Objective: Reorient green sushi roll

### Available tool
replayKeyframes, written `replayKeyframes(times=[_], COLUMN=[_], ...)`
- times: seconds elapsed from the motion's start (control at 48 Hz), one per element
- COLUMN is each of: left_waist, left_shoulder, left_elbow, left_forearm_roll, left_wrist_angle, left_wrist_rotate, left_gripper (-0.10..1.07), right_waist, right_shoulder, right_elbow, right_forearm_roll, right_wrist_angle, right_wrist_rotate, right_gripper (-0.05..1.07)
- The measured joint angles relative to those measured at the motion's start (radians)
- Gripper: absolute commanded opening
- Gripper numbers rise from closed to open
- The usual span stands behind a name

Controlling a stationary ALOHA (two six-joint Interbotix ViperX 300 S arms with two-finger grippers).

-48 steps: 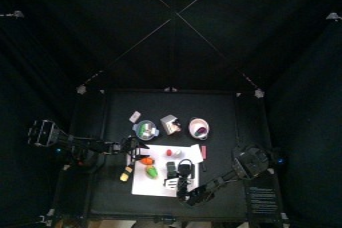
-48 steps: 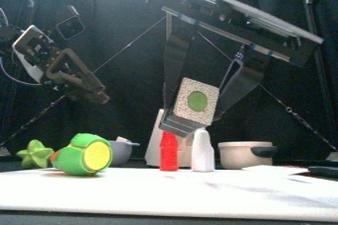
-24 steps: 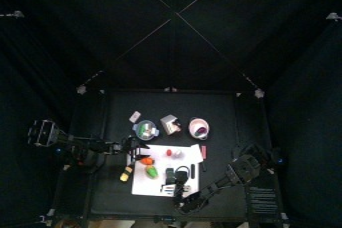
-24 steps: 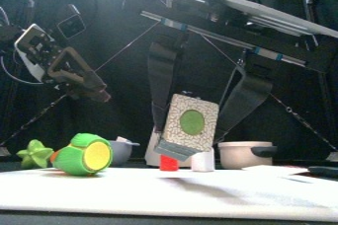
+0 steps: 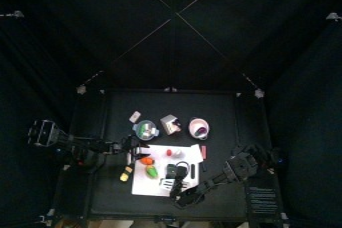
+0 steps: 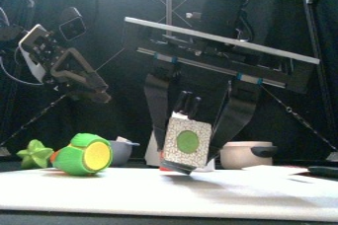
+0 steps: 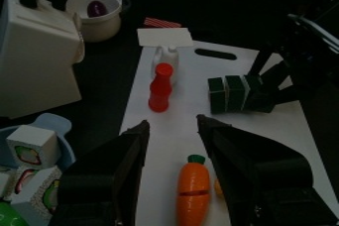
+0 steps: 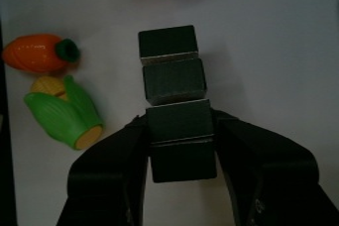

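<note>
The green sushi roll (image 6: 187, 142) is a dark-wrapped block with a speckled white end face and a green centre. My right gripper (image 6: 199, 120) is shut on it and holds it tilted, its lower corner just at the white cutting board (image 6: 199, 194). In the right wrist view the roll (image 8: 173, 76) shows as dark green segments between my jaws (image 8: 183, 136). It also shows in the left wrist view (image 7: 228, 92). My left gripper (image 7: 172, 126) is open and empty, raised at the left (image 6: 86, 76).
On the board lie a corn cob (image 6: 82, 154), a carrot (image 7: 193, 178) and a red bottle (image 7: 162, 83). A white bowl (image 7: 95, 4), a knife block and a grey bowl (image 6: 246, 153) stand around it.
My right gripper has come down with the sushi roll, from well above the board to just at it. It now covers the red bottle in the front view. The left arm has not moved.
</note>
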Motion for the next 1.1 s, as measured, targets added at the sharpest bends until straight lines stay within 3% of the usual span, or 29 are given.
replayKeyframes(times=[0.771,1.104], left_waist=[-0.017,-0.023], left_shoulder=[0.0,0.0], left_elbow=[-0.002,-0.003], left_forearm_roll=[-0.002,-0.006], left_wrist_angle=[0.0,0.0], left_wrist_rotate=[-0.002,-0.002], left_gripper=[0.82,0.82], right_waist=[-0.002,0.002], right_shoulder=[0.006,0.005], right_elbow=[-0.006,0.002], right_forearm_roll=[-0.003,0.0], right_wrist_angle=[-0.028,-0.032], right_wrist_rotate=[0.0,-0.017], right_gripper=[0.9,0.91])
